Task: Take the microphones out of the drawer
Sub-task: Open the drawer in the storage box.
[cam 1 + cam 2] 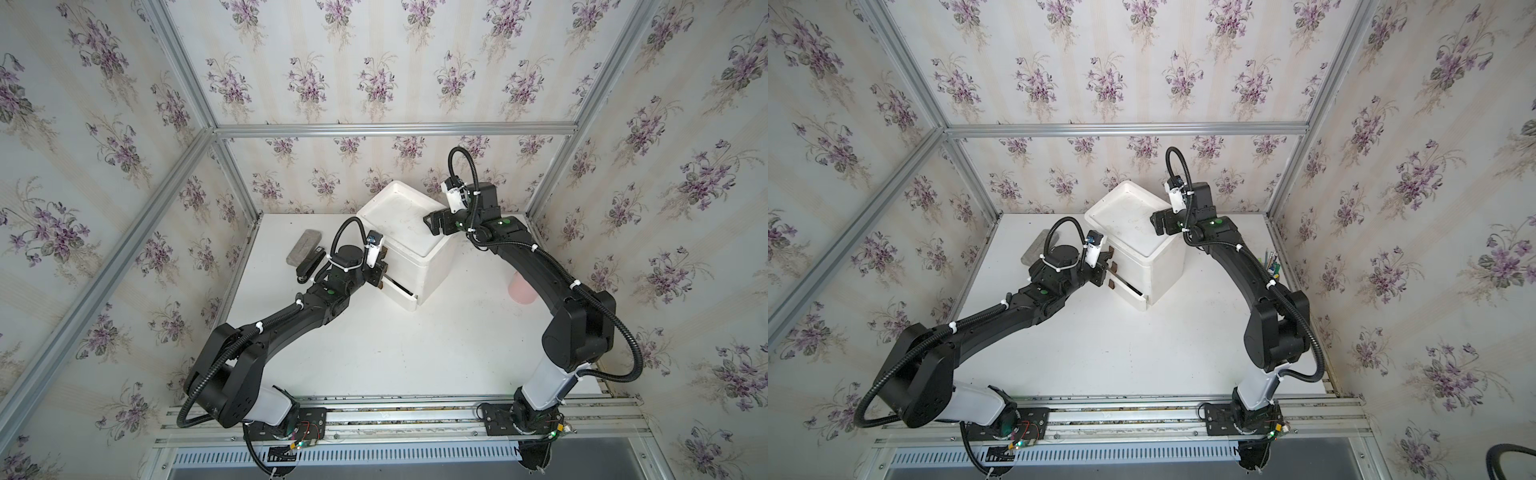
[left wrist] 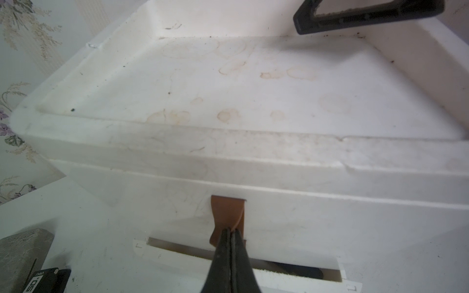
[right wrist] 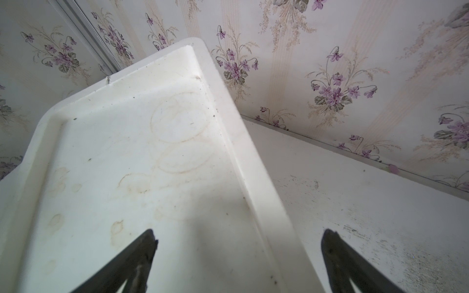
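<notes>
The white drawer unit [image 1: 436, 266] [image 1: 1167, 266] stands at the back of the table, with brown tab handles on its front. My left gripper [image 2: 230, 231] [image 1: 380, 272] [image 1: 1104, 270] is shut on one brown tab [image 2: 225, 213]. Just below that tab a drawer [image 2: 279, 281] [image 1: 400, 297] stands slightly ajar. A dark rounded shape [image 2: 299, 270] lies in its gap, and I cannot tell whether it is the microphone. My right gripper [image 3: 241, 233] [image 1: 432, 222] [image 1: 1158, 222] hangs open over the right rim [image 3: 243, 157] of the unit's stained top tray, holding nothing.
A grey block [image 1: 305, 247] and a black stapler [image 1: 309, 268] lie left of the unit, close to my left wrist. A pink cup [image 1: 521, 289] stands behind my right forearm. Pens [image 1: 1271, 259] sit by the right wall.
</notes>
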You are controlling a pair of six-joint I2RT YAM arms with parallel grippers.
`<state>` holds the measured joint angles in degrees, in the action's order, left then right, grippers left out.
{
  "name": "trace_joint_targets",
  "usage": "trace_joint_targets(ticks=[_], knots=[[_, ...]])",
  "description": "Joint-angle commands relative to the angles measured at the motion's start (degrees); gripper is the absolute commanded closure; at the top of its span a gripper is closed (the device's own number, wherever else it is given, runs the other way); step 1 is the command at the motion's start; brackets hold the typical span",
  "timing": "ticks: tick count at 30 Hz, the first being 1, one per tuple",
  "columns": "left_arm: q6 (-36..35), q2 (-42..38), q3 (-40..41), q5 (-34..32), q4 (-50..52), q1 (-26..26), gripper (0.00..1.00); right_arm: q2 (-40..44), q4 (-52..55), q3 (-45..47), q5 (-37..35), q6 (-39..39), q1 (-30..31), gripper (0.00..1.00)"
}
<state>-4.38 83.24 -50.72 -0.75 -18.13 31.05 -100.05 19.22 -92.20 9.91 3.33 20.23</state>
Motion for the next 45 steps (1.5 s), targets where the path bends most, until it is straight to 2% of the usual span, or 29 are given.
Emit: trace_joint_targets(ticks=[1,45], knots=[[-0.06,-1.27,1.16,-0.89,0.74,-0.02,1.00,-1.06,6.62,0.93,-0.13,-0.17,0.16,0.00],[5.62,-17.97,9.79,-7.07,6.53,0.07,1.00,-0.85,3.67,4.40,0.48,-1.49,0.25,0.01]])
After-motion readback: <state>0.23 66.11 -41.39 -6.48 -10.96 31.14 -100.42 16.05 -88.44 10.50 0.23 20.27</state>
